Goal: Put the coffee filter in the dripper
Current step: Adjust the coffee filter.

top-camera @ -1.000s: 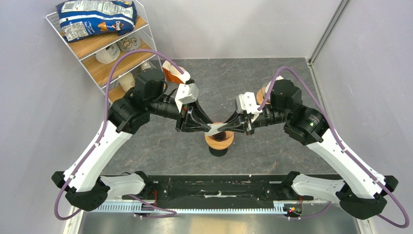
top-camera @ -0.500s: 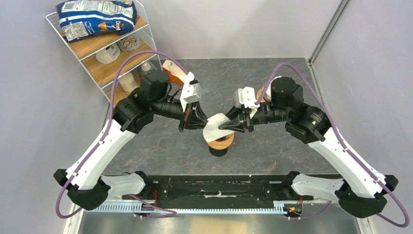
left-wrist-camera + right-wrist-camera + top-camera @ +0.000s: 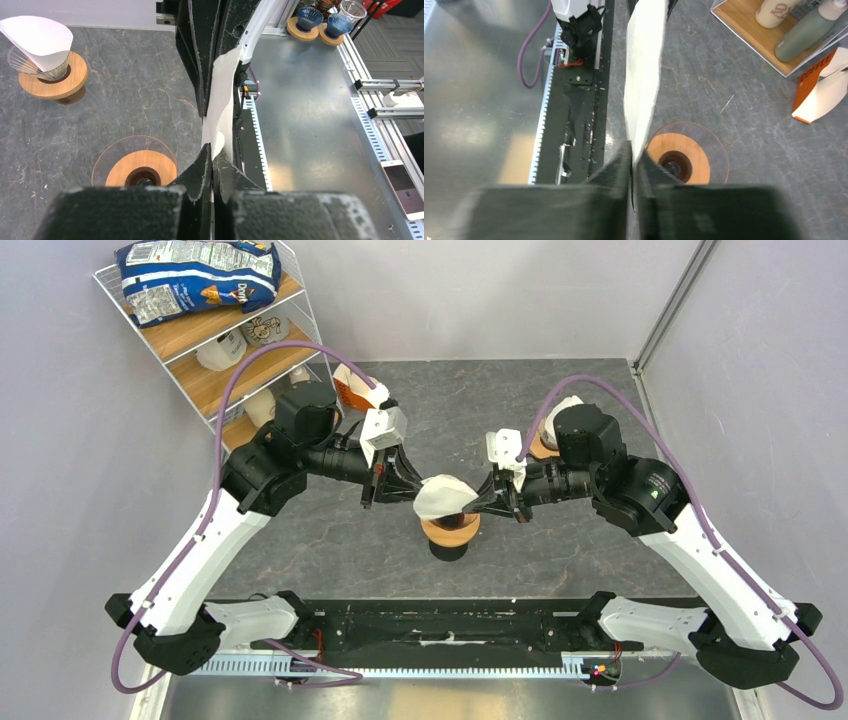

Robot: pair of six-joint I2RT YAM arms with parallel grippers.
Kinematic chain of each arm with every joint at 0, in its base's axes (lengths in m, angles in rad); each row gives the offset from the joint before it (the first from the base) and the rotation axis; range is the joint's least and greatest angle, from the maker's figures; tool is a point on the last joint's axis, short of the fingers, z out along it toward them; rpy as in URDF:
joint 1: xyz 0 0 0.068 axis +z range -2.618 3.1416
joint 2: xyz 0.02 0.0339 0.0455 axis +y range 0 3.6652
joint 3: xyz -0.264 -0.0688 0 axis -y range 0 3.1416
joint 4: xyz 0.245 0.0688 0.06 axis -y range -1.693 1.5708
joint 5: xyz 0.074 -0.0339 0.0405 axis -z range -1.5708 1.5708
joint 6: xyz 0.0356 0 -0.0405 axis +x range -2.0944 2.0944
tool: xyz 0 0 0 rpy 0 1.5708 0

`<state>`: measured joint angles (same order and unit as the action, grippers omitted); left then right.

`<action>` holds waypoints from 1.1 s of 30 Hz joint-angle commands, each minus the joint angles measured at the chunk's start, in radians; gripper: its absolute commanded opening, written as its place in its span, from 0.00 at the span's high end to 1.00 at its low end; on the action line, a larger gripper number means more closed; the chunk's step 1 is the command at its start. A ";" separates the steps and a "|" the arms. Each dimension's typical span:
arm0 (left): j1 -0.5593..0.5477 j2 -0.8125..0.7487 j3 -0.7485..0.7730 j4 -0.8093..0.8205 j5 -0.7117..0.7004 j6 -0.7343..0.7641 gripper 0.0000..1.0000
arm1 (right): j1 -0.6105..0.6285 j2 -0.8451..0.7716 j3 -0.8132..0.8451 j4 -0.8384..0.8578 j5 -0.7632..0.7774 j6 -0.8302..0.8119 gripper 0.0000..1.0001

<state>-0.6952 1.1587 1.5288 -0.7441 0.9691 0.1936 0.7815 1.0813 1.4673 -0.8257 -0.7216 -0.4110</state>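
Fingers of the left gripper (image 3: 212, 156) are pinched tight on one edge of the coffee filter (image 3: 220, 95); those of the right gripper (image 3: 633, 153) are likewise closed on the opposite edge, the paper running up between them; so the filter hangs in the air, held by both arms and bowed open a little in the overhead view. It is poised over the dripper (image 3: 455, 531), which stands on the table (image 3: 350, 540); both wrist views show its glass cone bare, with nothing in it; whether the paper's lower tip touches the glass I cannot tell. By my reckoning the pick-up and the carry are done, and the mouth is partly spread; what is left is the lowering into the cone, the release by both grippers, and perhaps a press to seat it. A second dripper (image 3: 47, 70) farther off already holds a filter.
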 commanded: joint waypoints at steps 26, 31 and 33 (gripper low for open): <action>-0.043 0.002 -0.097 0.226 -0.062 -0.166 0.63 | 0.005 0.049 0.079 0.063 -0.029 0.083 1.00; -0.037 -0.007 -0.102 0.218 -0.067 -0.184 0.96 | 0.004 0.038 0.074 0.049 0.000 0.068 1.00; -0.033 -0.021 -0.102 0.207 -0.071 -0.185 0.98 | 0.004 0.032 0.072 0.037 0.015 0.069 1.00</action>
<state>-0.7326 1.1591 1.4326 -0.5438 0.9165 0.0418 0.7815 1.1324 1.5043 -0.8093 -0.7345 -0.3405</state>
